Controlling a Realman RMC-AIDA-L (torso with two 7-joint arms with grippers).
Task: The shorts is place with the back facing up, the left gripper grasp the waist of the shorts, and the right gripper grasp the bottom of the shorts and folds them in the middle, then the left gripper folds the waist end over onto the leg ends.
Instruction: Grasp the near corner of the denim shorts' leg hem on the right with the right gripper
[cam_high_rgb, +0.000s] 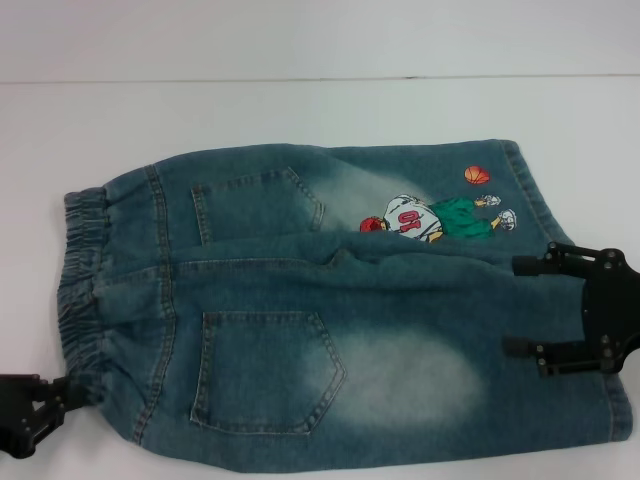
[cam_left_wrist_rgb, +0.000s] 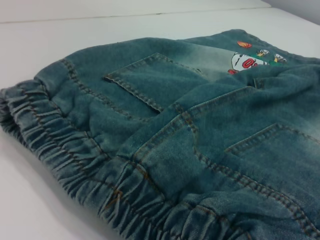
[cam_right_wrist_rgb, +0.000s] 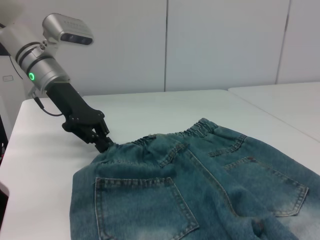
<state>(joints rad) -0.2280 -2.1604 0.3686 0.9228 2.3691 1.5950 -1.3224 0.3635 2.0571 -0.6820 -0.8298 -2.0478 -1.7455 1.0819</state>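
Blue denim shorts (cam_high_rgb: 330, 300) lie flat on the white table (cam_high_rgb: 300, 110), back pockets up. The elastic waist (cam_high_rgb: 85, 290) is on the left and the leg ends are on the right. My left gripper (cam_high_rgb: 62, 392) is at the near corner of the waist. In the right wrist view, the left gripper (cam_right_wrist_rgb: 104, 144) has its fingertips pinched on that corner of the shorts (cam_right_wrist_rgb: 200, 190). My right gripper (cam_high_rgb: 515, 305) stands open over the near leg's hem, jaws spread wide. The left wrist view shows the waist (cam_left_wrist_rgb: 75, 160) up close.
A cartoon basketball-player print (cam_high_rgb: 430, 218) marks the far leg near its hem. Bare white tabletop surrounds the shorts, with a seam (cam_high_rgb: 300, 78) between two tables behind. A second white table (cam_right_wrist_rgb: 290, 100) stands beside this one in the right wrist view.
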